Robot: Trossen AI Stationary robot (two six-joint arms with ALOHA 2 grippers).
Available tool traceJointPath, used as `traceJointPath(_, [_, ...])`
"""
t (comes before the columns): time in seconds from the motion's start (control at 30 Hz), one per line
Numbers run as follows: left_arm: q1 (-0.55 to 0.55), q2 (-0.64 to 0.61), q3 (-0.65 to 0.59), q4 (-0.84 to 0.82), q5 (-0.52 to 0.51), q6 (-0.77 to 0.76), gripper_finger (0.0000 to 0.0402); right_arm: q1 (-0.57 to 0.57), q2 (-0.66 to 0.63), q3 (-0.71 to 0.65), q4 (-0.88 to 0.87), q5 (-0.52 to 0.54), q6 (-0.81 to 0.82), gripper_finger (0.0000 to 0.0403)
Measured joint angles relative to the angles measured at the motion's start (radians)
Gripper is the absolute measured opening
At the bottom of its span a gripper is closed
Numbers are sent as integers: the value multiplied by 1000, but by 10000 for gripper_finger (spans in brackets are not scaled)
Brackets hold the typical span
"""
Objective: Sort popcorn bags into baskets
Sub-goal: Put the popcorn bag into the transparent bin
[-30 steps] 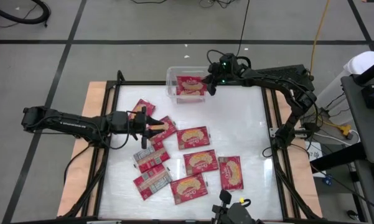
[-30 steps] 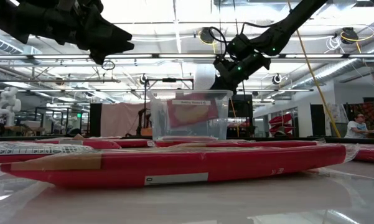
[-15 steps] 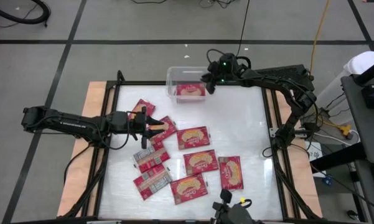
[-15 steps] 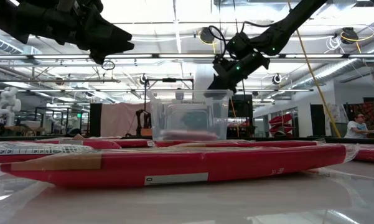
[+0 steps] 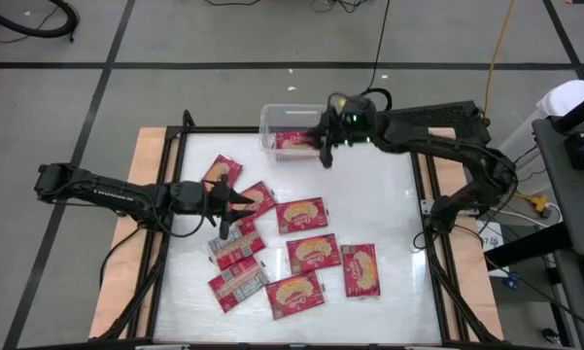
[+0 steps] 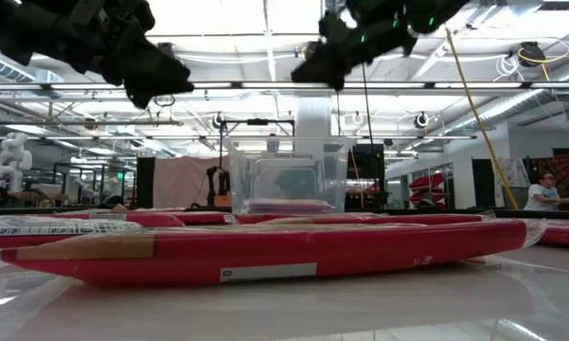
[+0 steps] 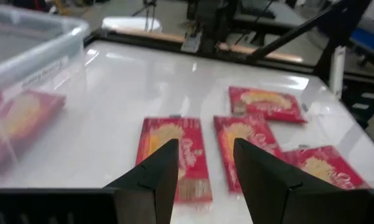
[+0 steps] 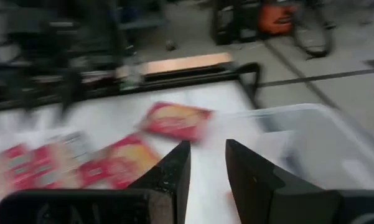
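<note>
Bin: clear plastic bin (image 5: 270, 124) at the far edge of the table (image 5: 389, 224), near the middle; one popcorn bag (image 5: 293, 141) lies flat on its floor, also visible through the wall in the low view (image 6: 286, 205).
Right gripper: right gripper (image 5: 326, 156) hangs just off the bin's right near corner, above the table; fingers (image 8: 174, 171) parted with a narrow gap, nothing between them.
Left gripper: left gripper (image 5: 235, 200) sits over the left-hand cluster of bags, above the bag (image 5: 256, 199) at its tip; fingers (image 7: 157, 180) apart, holding nothing.
Loose bags: spread on the table from left to centre-front. One (image 5: 223, 172) lies apart toward the far left; two with the popcorn picture up, (image 5: 301, 215) and (image 5: 314, 253), sit mid-table; (image 5: 360, 269) lies furthest right; (image 5: 294, 295) is near the front edge.
Label side up: two bags, (image 5: 235, 249) and (image 5: 237, 286), show the grey-white face, left-front.
Contact: neither gripper touches a bag.
</note>
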Motion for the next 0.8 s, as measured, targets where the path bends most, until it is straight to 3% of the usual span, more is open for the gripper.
traceJointPath(0.2, [-74,0,0,-22,-120,-80,156,252,-81,-130,8,213,52,96])
traceJointPath(0.4, [-154,28,0,-54,-240,-99,156,468,-116,-326,175,427,181,96])
traceJointPath(0.63, [-160,166,0,-44,-302,-147,156,629,-86,-520,349,728,373,102])
traceJointPath(0.8, [-138,292,0,4,-303,-160,156,694,-30,-575,408,847,459,127])
